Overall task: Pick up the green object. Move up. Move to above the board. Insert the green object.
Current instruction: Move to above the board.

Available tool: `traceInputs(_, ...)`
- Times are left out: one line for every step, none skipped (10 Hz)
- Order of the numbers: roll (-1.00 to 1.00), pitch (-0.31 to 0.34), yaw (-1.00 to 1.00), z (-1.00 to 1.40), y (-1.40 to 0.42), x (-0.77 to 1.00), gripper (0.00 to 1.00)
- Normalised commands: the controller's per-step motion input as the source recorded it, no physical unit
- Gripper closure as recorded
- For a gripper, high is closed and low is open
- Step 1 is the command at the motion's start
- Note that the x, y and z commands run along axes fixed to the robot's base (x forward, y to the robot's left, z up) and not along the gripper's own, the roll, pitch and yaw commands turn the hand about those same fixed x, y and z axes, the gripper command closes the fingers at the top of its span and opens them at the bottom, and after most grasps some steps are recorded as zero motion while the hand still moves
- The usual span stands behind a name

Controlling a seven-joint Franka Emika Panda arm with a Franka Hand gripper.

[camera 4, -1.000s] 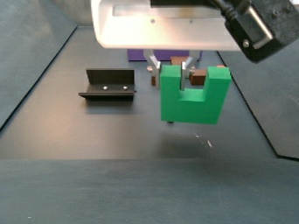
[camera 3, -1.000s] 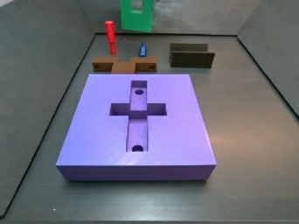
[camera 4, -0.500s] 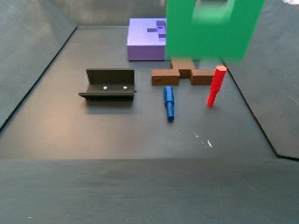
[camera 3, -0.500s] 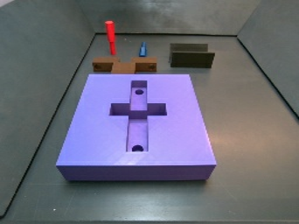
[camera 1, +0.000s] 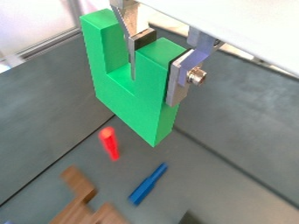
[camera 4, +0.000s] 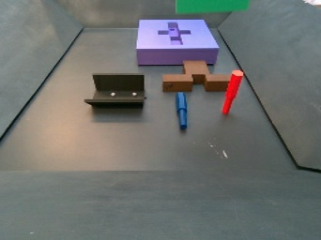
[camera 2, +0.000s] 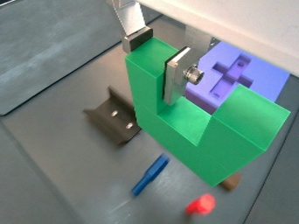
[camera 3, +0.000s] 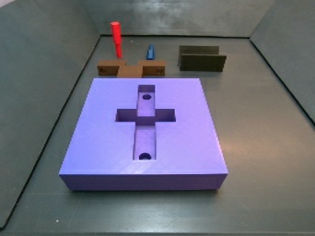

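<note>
Wrist views show tool (camera 1: 158, 57) clamping green object (camera 1: 122, 83), side views barely

red peg (camera 4: 231, 90) upright | blue peg (camera 4: 181, 110) lying flat | brown cross block (camera 4: 196, 77) (touching neither) | fixture (camera 4: 116, 91)

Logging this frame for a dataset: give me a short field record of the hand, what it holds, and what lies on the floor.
hand: raised high, shut on the green object
green object: clamped by one prong, clear of the floor
board: on the floor, cross recess empty
fixture: standing apart from the board
loose pieces: red peg, blue peg, brown cross block
</note>
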Motion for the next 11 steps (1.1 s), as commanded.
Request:
traceInputs(0.00,-0.004,0.10,0.13,-1.40,-0.04,1.00)
traceInputs(0.03,0.011,0.04,0.13,-1.40,-0.04,1.00)
traceInputs(0.00,0.015,0.03,0.14,-1.40,-0.04,1.00)
traceInputs(0.00,0.009,0.02,0.14,-1.40,-0.04,1.00)
traceInputs(0.00,0.011,0.02,0.14,-1.40,-0.04,1.00)
traceInputs(-0.01,0.034,0.01,0.16,-1.40,-0.03,1.00)
traceInputs(0.00,0.046,0.01,0.16,-1.40,-0.03,1.00)
traceInputs(0.02,0.077,0.01,0.17,-1.40,0.00,1.00)
traceInputs(0.01,0.116,0.01,0.11,-0.85,0.05,1.00)
traceInputs(0.01,0.140,0.01,0.07,-0.50,0.07,1.00)
traceInputs(0.01,0.142,0.00,0.06,-0.35,0.07,1.00)
